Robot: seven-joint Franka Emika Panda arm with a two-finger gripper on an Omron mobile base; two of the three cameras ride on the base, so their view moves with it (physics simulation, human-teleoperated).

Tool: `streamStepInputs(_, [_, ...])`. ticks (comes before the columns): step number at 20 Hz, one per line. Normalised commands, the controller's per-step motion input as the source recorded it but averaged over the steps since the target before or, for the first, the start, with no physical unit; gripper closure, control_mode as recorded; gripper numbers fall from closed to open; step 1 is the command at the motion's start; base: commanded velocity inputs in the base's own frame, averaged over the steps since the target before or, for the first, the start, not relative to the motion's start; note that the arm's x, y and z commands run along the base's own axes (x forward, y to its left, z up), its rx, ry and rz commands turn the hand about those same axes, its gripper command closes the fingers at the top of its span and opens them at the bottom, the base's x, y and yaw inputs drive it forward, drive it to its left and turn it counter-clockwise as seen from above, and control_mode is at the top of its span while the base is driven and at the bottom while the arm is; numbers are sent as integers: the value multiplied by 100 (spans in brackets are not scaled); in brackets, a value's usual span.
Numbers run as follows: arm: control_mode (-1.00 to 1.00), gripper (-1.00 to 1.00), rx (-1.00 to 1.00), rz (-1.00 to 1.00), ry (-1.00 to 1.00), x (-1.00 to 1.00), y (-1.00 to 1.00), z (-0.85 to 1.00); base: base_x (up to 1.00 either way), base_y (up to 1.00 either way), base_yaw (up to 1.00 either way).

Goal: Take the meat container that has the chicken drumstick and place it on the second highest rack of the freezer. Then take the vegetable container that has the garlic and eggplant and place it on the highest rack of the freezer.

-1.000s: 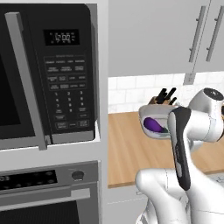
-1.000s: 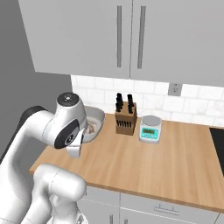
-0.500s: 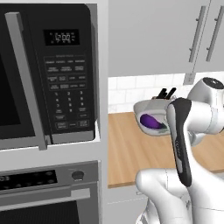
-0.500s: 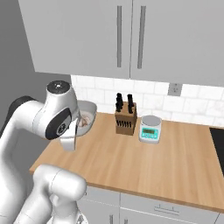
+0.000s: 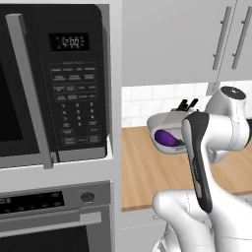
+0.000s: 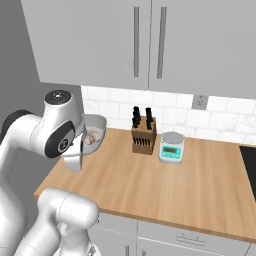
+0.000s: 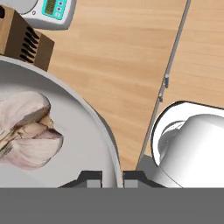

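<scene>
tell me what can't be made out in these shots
- Eggplant, left base view: right end hidden by the arm.
- Vegetable container, right base view: left part hidden behind the arm.
- Garlic, hand view: cut off by the left edge.
- Gripper, hand view: fingertips mostly cut off at the bottom, pinching the container's rim.

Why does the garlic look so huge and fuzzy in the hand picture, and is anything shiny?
Hand view: the camera sits right against the bowl, so the garlic looms large with soft edges. Left base view: the eggplant carries a small bright glint, and the microwave front looks flat and dark. Right base view: even light, faint shadows under the knife block and scale.
</scene>
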Motion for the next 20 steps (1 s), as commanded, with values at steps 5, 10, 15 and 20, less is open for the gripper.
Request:
streamStepInputs(5, [100,100,0,0,0,0,0,1,-1,-4,1])
streamStepInputs(10, [100,100,0,0,0,0,0,0,-81,-36,6])
streamStepInputs(15, [100,100,0,0,0,0,0,0,-100,-27,21])
streamStepInputs(20, [100,100,0,0,0,0,0,0,-36,63,24])
